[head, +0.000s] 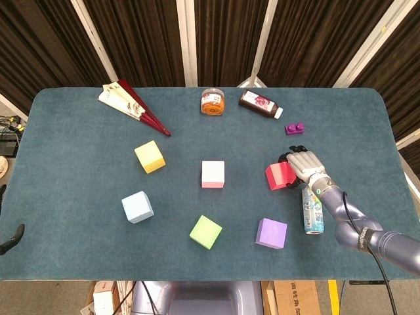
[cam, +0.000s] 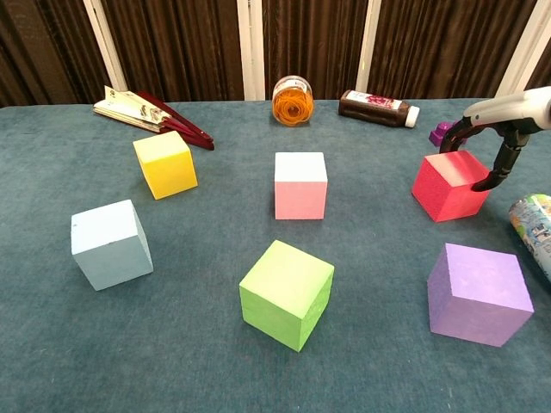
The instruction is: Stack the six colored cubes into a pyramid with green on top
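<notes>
Right now the right robot hand (head: 303, 163) grips the red cube (head: 280, 176) at the desk's (head: 79, 164) right side, fingers curled over its far top edge, thumb at its right face. Green cube (head: 205, 231) sits front-centre, apart from pink (head: 212, 174), yellow (head: 149, 156), light-blue (head: 137, 207) and purple (head: 271, 233) cubes. Can (head: 312, 209) lies beside the arm; label writing unreadable. Left robot hand partly in view at the left edge.
</notes>
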Controlling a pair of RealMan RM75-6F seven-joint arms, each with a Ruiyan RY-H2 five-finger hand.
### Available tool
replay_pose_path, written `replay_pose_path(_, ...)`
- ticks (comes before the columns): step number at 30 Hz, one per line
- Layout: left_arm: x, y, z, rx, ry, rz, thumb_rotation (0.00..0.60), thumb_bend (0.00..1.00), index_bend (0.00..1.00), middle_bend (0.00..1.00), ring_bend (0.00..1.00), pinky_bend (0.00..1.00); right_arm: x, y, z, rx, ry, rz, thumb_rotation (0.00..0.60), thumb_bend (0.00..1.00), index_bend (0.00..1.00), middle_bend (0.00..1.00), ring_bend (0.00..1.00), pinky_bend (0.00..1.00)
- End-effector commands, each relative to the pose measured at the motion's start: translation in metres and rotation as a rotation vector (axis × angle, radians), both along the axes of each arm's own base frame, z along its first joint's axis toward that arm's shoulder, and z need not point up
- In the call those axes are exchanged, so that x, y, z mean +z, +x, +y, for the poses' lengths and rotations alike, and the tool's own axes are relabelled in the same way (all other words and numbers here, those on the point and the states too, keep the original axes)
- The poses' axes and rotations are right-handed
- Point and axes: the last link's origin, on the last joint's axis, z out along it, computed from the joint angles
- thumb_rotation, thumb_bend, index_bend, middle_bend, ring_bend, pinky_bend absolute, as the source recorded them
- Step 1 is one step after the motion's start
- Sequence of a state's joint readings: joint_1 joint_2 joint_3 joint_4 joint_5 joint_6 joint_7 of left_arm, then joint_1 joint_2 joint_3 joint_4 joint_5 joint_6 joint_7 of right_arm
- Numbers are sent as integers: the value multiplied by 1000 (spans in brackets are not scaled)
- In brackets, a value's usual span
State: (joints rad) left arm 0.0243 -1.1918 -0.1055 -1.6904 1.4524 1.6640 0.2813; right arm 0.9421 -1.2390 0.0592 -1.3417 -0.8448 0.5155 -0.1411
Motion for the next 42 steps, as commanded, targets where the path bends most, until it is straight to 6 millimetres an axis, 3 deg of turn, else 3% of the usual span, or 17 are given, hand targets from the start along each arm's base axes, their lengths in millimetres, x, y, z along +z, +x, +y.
replay_pose_path(1,0,0,0,0,-1,-1,600,353,65,0,0,0,-1,1,1,6,1,-2,600,273,373,279,60,0)
replay_pose_path(11,0,-2,4,13,-1,-4,600,353,65,0,0,0,8,18,3,7,-43,-42,600,273,442,327,128,0)
replay_pose_path(19,-1,-9,12,45,-16,-9,600,353,66,0,0,0,5,55,11,-85,-69,-56,600,273,445,363,172,0)
replay_pose_path(32,1,-13,22,54,-11,-9,600,352,65,0,0,0,-21,117,21,-314,-141,-34,600,273,452,366,180,0)
replay_pose_path(42,12,-7,15,-38,28,-23,600,352,64,0,0,0,-48,133,22,-325,-144,-5,600,273,452,366,181,0)
